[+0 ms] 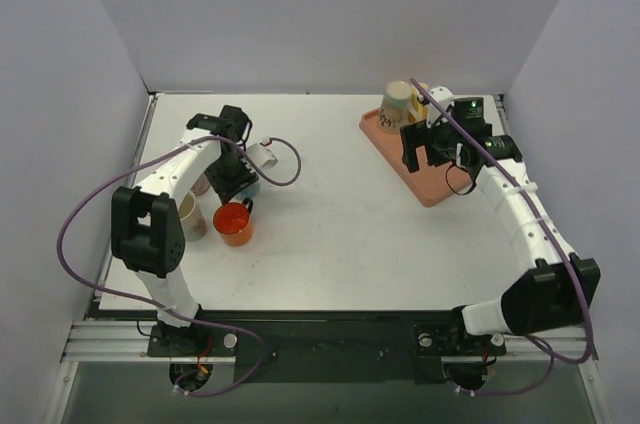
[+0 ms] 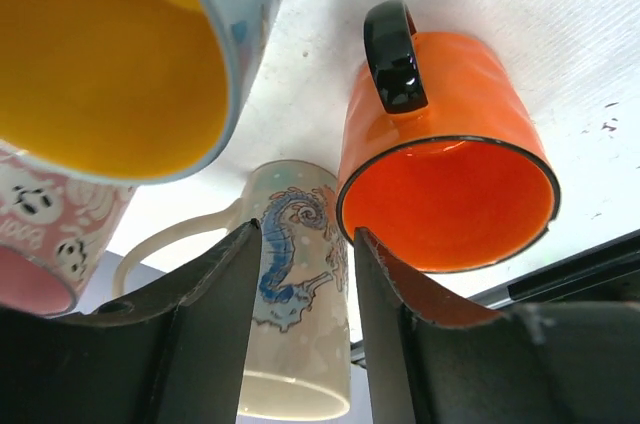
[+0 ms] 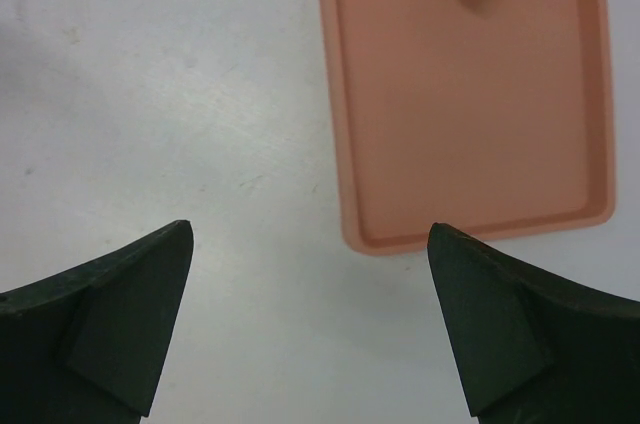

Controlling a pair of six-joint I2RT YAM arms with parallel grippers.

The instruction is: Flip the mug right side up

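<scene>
L side first. Blue mug [image 2: 250, 4]: pale blue glaze outside, deep yellow inside, thick round rim, handle not seen. Stands on white worktop [image 1: 340, 234] close under L end effector [image 2: 308, 234], off to the left-finger side in the wrist view and not btwn the fingers. L end effector partly parted, narrow gap, nothing gripped.

Around it, L to R from that end effector:
- pink mug [image 2: 40, 234] w/ small panda faces, just beside the blue one, partly hidden behind it
- cream mug [image 2: 295, 344] w/ blue seahorse print, pale handle to its left, seen straight through the finger gap but farther off
- orange mug [image 2: 450, 94] w/ black handle and black rim line, off the right finger

All 4 packed close; whether they touch, cannot tell. Pink and orange crowd the blue mug on either side.

Blue mug: mouth up toward wrist cam, base on worktop, long axis upright.

R side: R end effector [image 3: 310, 231] spread wide, holding nothing, hovering over bare worktop by the near corner of salmon tray [image 3: 470, 124]. Beyond its fingertips, at far end of tray, tan mug [image 1: 398, 104]; looks base-up, not sure.
</scene>
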